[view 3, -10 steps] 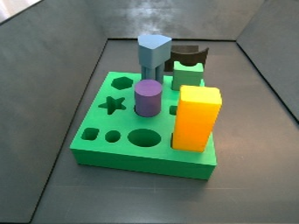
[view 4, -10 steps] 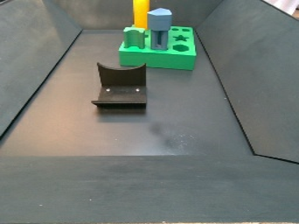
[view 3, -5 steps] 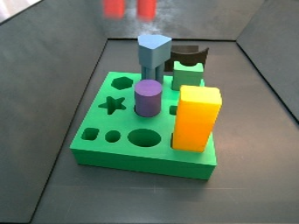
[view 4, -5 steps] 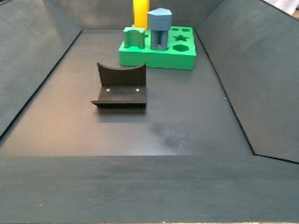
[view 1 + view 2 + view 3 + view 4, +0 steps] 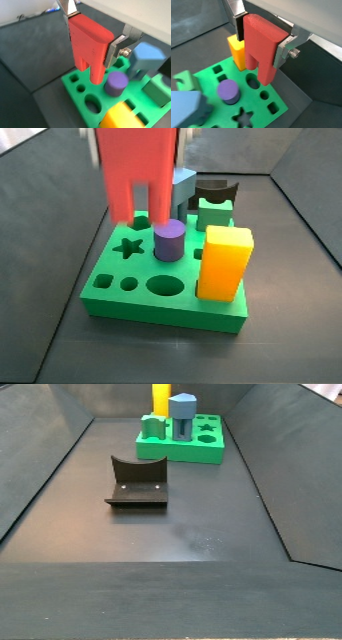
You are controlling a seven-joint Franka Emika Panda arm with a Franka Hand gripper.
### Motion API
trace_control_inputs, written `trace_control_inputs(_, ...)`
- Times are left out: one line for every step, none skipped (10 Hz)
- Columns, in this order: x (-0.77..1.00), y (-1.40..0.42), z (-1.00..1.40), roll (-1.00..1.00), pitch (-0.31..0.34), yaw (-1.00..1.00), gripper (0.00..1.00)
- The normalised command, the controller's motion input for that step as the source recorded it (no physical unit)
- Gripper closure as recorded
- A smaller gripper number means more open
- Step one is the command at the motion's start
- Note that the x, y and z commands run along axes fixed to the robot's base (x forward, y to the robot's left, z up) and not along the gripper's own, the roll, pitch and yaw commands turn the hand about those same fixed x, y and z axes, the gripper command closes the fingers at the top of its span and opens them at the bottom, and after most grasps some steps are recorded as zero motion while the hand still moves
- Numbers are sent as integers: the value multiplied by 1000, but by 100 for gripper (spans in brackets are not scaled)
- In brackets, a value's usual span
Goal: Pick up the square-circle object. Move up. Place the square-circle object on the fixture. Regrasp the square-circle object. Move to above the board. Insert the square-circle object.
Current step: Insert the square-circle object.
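Square-circle object in tool; upper end hidden.

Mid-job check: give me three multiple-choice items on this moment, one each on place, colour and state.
1. Where is the red two-legged square-circle object?
A) flat on the floor
B) between the gripper's fingers, above the bright green holed board
C) seated in a hole
2. The cylinder standing in the board is:
A) purple
B) white
C) orange
3. The dark notched fixture is:
A) loaded
B) empty
C) toppled
Key: B, the fingers clamp it in both wrist views; A, plain in a side view; B, its notch holds nothing.
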Motion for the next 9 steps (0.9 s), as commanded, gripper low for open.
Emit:
trace_control_inputs(0, 0, 0, 0, 0, 29, 100)
trace_control_inputs(0, 11, -220, 0, 0, 0, 100)
trace_control_inputs(-466, 97, -254, 3, -16, -180, 100)
trace_control_inputs(0, 0, -120, 30, 0, 0, 100)
trace_control_inputs(-26, 20, -337, 70, 0, -194, 100)
trace_control_inputs(-177, 6, -489, 26, -30, -229, 100)
trace_control_inputs(-57, 0, -431, 0, -29, -177, 100)
trace_control_inputs(0, 0, 0, 0, 0, -20, 100)
trace_control_inputs(0, 69, -74, 0, 0, 0, 100)
